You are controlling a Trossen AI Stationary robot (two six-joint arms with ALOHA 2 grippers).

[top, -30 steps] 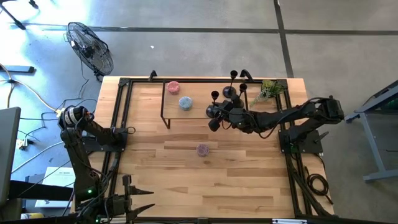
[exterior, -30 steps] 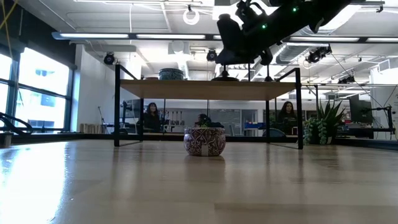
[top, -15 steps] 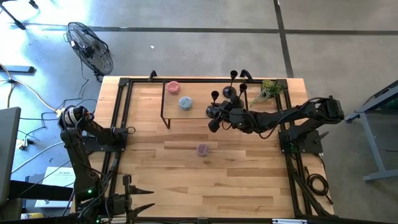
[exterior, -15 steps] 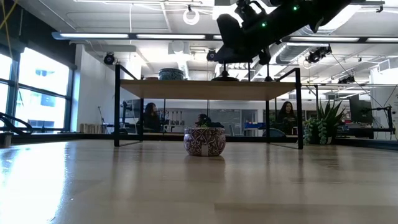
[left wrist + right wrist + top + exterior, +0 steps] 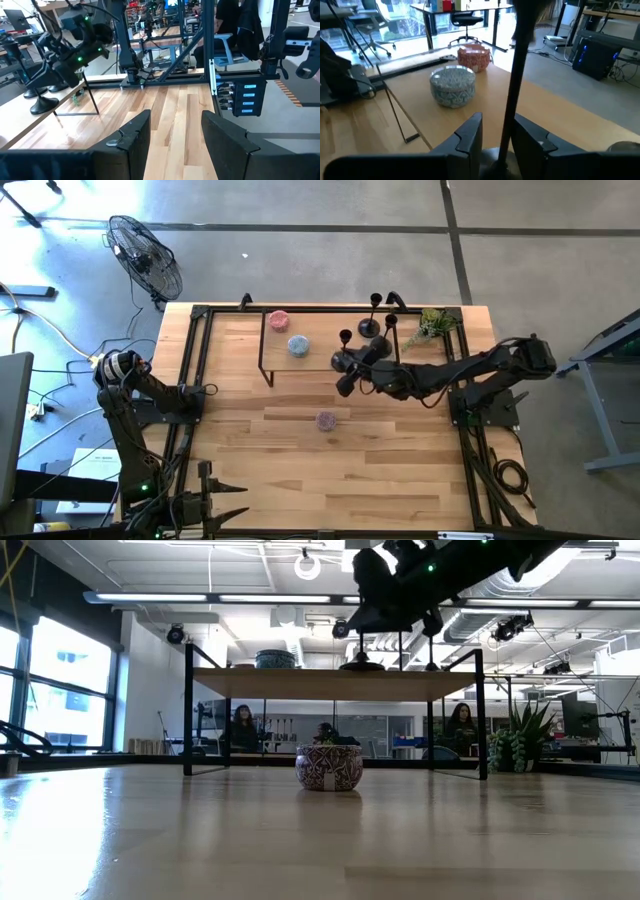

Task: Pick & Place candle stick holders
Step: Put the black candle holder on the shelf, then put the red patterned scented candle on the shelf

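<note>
I've got my right end effector part open around a candle holder stem, standing upright over the shelf edge, while the left end effector sits apart, far off

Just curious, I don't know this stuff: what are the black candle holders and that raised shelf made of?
Candle stick holders: probably metal, matte black; thin rigid stems, no shine. Raised shelf: light wood-look top, grain visible, on a thin black frame, likely metal.

Grey concrete floor around a wooden table — a standing fan at upper left; tall windows at left, strip lights overhead.
</note>
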